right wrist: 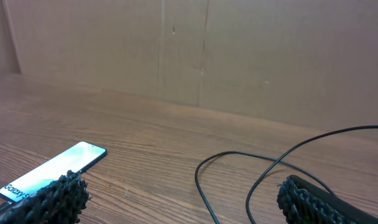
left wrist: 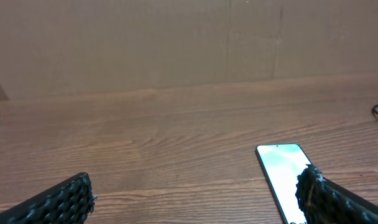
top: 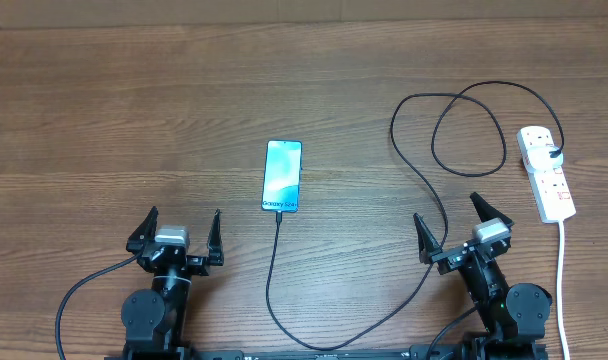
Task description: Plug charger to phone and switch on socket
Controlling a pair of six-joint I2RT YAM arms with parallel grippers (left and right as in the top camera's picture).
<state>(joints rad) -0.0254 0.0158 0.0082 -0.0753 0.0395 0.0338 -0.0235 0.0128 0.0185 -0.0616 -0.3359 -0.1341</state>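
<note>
Both arms rest at the near edge of the tabletop (top: 104,120), and neither has taken hold of anything. The left gripper (top: 182,225) has its jaws spread to the full and they are empty; the right gripper (top: 447,212) is the same, wide apart with nothing between them.

The phone (top: 282,175) lies flat near the middle, screen lit, a little nearer to the left arm. The charger (top: 270,270) runs from the phone's near end down toward the robot, then curves to the right and makes wide loops up to the socket (top: 546,175) at the far right. Its white plug (top: 555,154) sits on the far end of the socket. The small tip touches the phone's near edge, but I cannot tell if it is pushed in fully. I also cannot read the position of the red switches.

I judge that no step is in hand now. The next move calls for checking the tip at the phone, or for the right arm to reach over the cable loops and press the switch beside the plug.

The surface is brown wood grain, bare apart from these things. Behind it stands a plain cardboard wall (right wrist: 239,50)
</note>
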